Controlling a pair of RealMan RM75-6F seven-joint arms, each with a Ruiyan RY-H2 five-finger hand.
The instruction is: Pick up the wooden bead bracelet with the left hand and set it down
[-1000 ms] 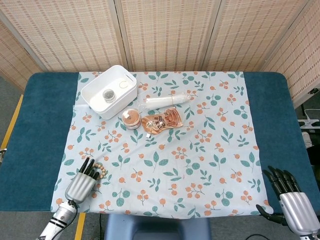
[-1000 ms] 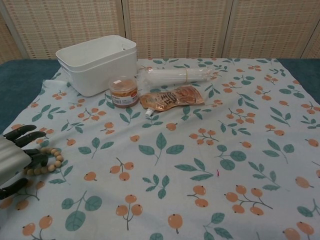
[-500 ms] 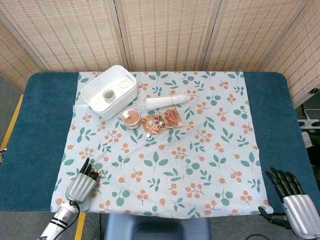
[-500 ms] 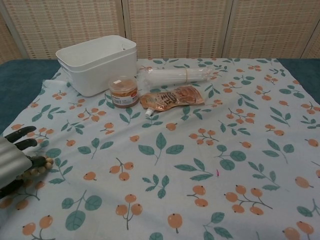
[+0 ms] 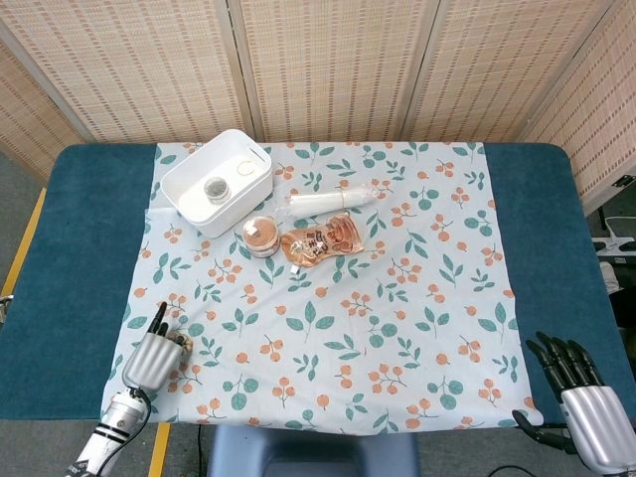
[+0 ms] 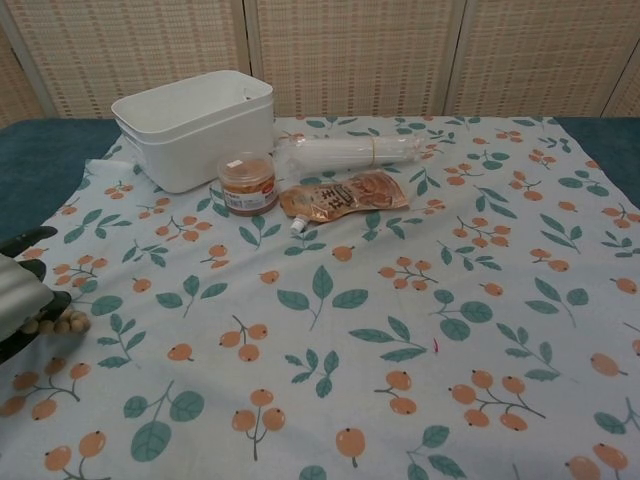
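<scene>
Drawn back toward the near-left corner, the silver-and-black left hand (image 5: 151, 354) clutches the wooden bead bracelet (image 6: 55, 324), ready for lifting.

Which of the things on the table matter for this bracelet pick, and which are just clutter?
Job:
wooden bead bracelet, held in the left hand

Lying about:
white bin
small jar
brown sauce pouch
clear plastic roll
right hand, idle off the cloth
</scene>
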